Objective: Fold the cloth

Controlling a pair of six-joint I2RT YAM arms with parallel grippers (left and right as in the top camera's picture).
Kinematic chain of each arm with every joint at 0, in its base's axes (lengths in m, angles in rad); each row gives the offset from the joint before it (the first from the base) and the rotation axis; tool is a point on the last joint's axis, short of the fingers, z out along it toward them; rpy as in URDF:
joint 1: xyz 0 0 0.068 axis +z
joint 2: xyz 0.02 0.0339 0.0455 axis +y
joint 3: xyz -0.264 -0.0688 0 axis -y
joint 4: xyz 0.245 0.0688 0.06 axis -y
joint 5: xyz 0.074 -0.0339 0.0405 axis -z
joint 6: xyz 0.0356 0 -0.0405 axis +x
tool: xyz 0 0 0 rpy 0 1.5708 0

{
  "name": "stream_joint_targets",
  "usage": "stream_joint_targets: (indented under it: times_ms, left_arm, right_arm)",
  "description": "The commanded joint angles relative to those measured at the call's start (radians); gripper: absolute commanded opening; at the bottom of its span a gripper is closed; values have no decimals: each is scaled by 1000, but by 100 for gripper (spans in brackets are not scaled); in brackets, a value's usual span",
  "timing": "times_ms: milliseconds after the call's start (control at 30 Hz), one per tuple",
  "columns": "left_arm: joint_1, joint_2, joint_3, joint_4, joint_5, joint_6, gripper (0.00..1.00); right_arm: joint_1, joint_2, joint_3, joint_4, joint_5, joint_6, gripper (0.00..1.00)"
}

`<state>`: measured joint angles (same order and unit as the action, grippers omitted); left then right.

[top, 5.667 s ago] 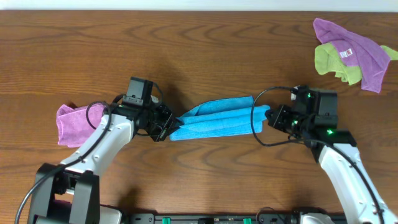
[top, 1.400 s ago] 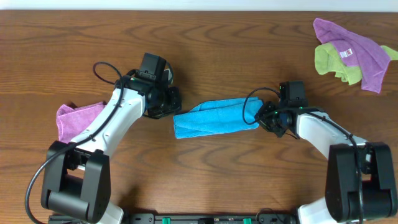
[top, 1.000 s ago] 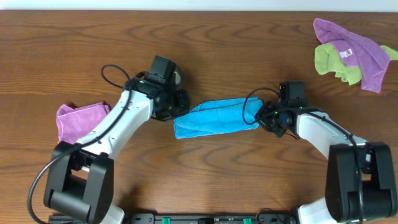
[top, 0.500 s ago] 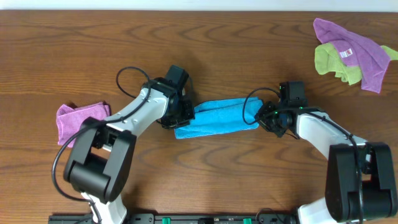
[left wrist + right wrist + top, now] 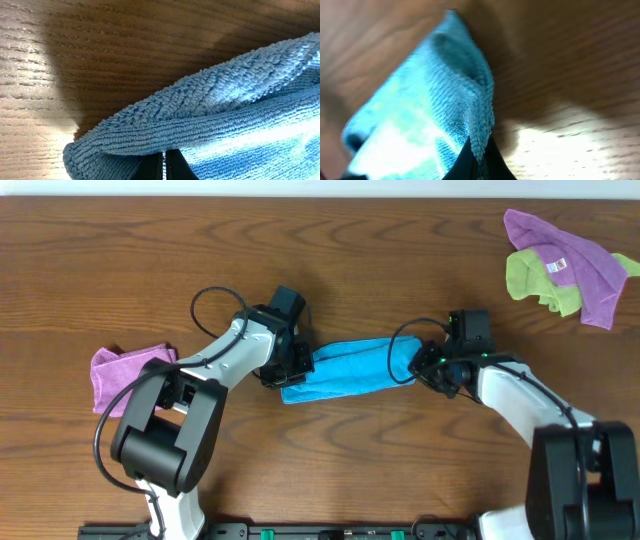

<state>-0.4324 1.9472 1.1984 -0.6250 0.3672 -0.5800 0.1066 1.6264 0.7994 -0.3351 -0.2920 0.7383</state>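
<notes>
The sky-blue cloth (image 5: 350, 368) lies on the wooden table as a folded strip running left to right. My left gripper (image 5: 292, 370) is at its left end. In the left wrist view the cloth (image 5: 225, 115) overhangs my fingers, and the gripper (image 5: 164, 157) is shut with a thin sliver of blue between the jaws. My right gripper (image 5: 422, 367) is at the right end. In the right wrist view it (image 5: 479, 155) is shut on the cloth's edge (image 5: 480, 120), which stands up between the fingers.
A folded purple cloth (image 5: 125, 373) lies at the left. A purple cloth (image 5: 580, 255) lies over a lime-green one (image 5: 535, 280) at the back right corner. The table's far edge runs along the top of the overhead view.
My left gripper came in from the upper left to the cloth's left end and now sits shut there. My right gripper stays shut on the right end. The cloth has barely moved.
</notes>
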Motion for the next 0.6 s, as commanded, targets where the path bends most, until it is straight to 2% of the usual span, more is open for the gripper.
stream_joint_targets:
  times_ms: [0, 567]
  left_arm:
    - [0, 60, 3, 13, -34, -5, 6]
    - [0, 60, 3, 29, -26, -12, 6]
  right_arm:
    - [32, -57, 2, -1, -12, -31, 1]
    - [242, -134, 43, 10, -16, -13, 1]
